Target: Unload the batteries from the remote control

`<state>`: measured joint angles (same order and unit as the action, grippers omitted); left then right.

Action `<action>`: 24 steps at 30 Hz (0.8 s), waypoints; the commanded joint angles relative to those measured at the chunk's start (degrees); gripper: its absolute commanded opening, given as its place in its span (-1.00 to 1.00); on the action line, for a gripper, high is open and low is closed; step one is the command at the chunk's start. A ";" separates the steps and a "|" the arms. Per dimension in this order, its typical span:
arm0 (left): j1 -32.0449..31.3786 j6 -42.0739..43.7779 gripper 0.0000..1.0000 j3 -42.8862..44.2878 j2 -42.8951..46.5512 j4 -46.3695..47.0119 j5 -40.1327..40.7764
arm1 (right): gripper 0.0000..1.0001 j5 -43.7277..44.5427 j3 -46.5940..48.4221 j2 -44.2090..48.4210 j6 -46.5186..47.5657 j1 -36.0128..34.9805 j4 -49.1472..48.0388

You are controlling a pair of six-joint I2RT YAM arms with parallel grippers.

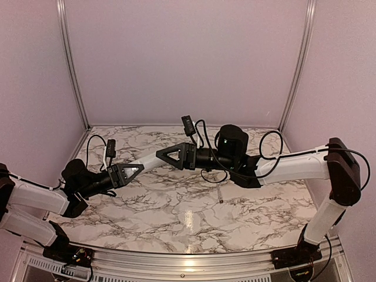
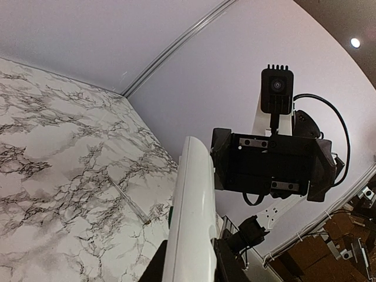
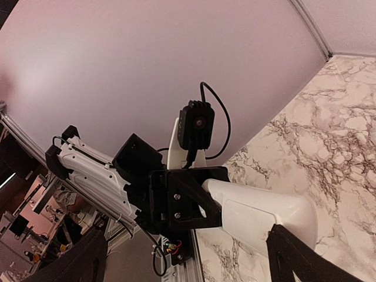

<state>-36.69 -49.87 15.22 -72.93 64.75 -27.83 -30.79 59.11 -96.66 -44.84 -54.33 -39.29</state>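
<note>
Pointing lengthwise at the spread right fingers [image 3: 299, 258], the remote control [image 2: 191, 211] sits clenched in left fingers [image 2: 226, 264]

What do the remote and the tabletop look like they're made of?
The remote control looks like smooth white plastic, faintly glossy, with soft highlights on its rounded edge. The table shows white marble with dark veins and a bright light reflection, so polished; real stone or printed laminate, I cannot tell.
</note>
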 commanded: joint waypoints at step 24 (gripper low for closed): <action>-0.90 1.90 -1.00 1.96 0.25 -0.96 1.49 | 0.85 -8.42 1.27 -1.47 -2.45 -2.89 -0.62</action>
<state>-36.69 -49.01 15.22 -72.95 61.84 -25.63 -33.54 59.11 -96.66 -45.80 -54.52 -41.41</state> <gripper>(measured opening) 0.223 0.925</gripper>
